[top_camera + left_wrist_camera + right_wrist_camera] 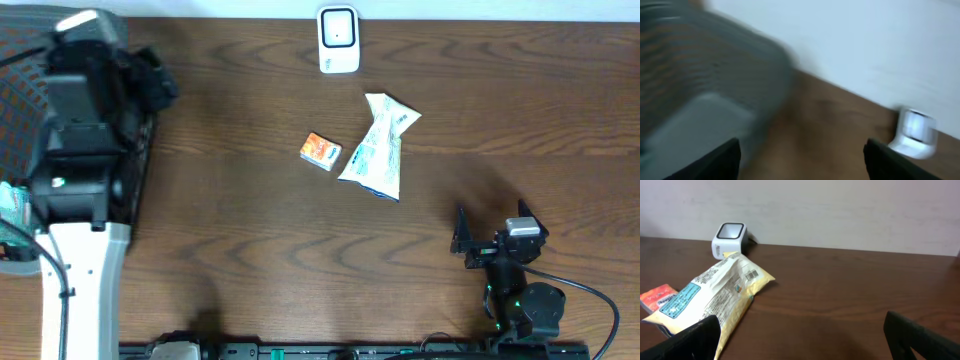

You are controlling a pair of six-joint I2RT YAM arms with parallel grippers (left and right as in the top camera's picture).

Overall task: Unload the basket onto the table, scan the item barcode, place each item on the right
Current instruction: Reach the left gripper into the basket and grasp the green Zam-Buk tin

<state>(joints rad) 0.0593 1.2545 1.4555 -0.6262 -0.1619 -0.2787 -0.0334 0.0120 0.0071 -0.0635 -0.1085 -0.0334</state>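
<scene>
A white barcode scanner (pixel 339 40) stands at the table's far edge; it also shows in the right wrist view (pixel 729 239) and, blurred, in the left wrist view (pixel 914 131). A yellow-and-white snack bag (pixel 380 148) lies mid-table with a small orange packet (pixel 321 151) to its left. A barcode (pixel 751 274) faces up on the bag (pixel 710 297). My left gripper (pixel 802 150) is open and empty, hovering by the basket at the far left. My right gripper (pixel 490 228) is open and empty, near the front right, apart from the bag.
A dark mesh basket (pixel 20 90) sits at the left edge under the left arm, grey and blurred in the left wrist view (pixel 700 75). A teal item (pixel 10 200) lies inside it. The orange packet (pixel 657 296) lies left of the bag.
</scene>
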